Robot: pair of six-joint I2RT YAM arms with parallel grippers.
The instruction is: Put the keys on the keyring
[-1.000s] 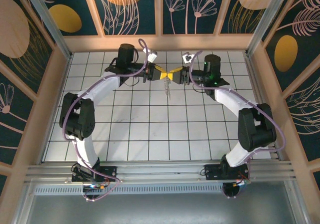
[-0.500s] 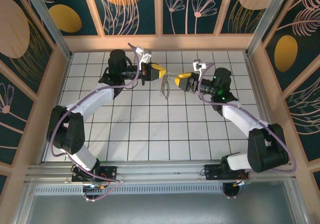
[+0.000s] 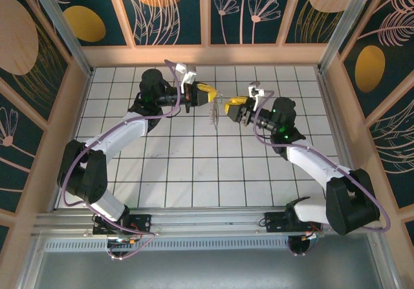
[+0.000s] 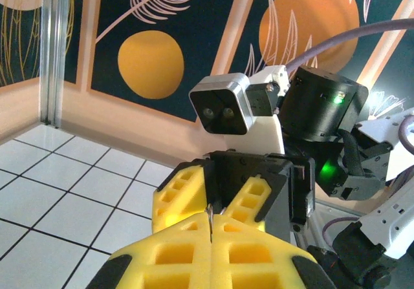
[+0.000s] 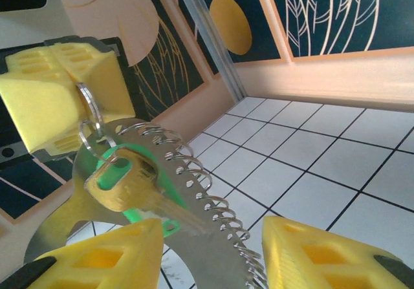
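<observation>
Keyring [image 5: 88,105] hangs pinched in the tight-shut left hand [image 3: 208,95], in the air above the far middle of the tabletop [image 3: 194,172], with the keys [image 5: 132,189] (one green-headed) dangling under it beside a wire coil [image 5: 200,172] and a flat metal plate [image 5: 77,179]. The right hand [image 3: 233,105] sits just right of this bundle, its jaws part-way open and gripping nothing I can make out. Doing this step well probably means holding the left hand steady, taking one key by its head — not the blade — and guiding its hole onto the ring's split end without snagging the coil.
</observation>
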